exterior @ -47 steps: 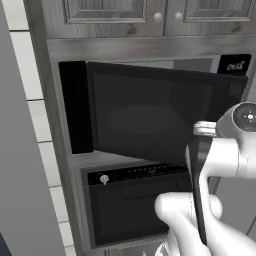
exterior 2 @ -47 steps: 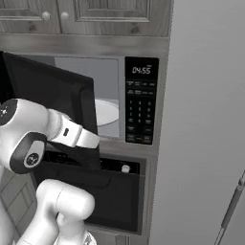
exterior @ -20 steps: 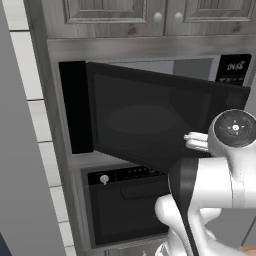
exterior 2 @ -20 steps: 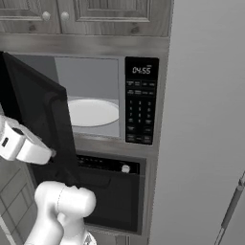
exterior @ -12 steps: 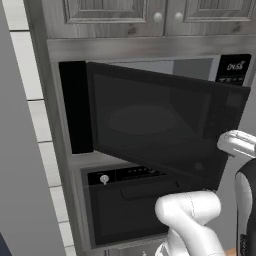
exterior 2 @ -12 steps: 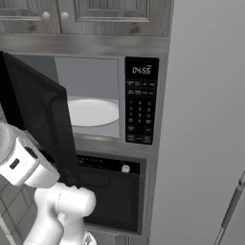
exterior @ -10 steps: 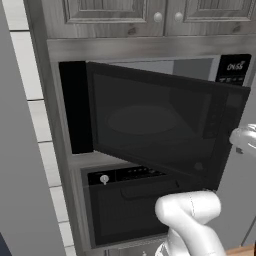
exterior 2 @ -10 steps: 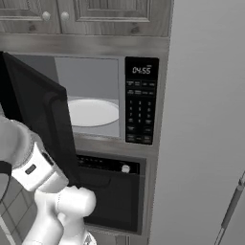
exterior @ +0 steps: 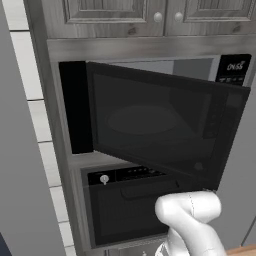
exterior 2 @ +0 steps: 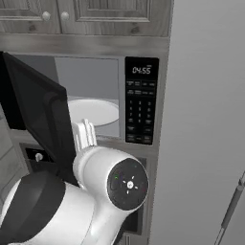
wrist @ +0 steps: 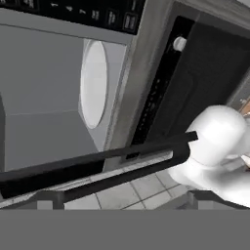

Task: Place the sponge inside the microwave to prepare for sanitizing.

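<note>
Arm folded low before the oven (exterior: 130,210), elbow bulking large in the right base view, hand rolled sideways toward the microwave (exterior 2: 95,95). Microwave set in the cabinet wall, door (exterior: 160,120) swung wide, its edge crossing the hand view; grey cavity bare around the pale turntable (wrist: 93,84). Keypad panel (exterior 2: 140,103) at the right edge. Pincer spread: cannot tell.
</note>
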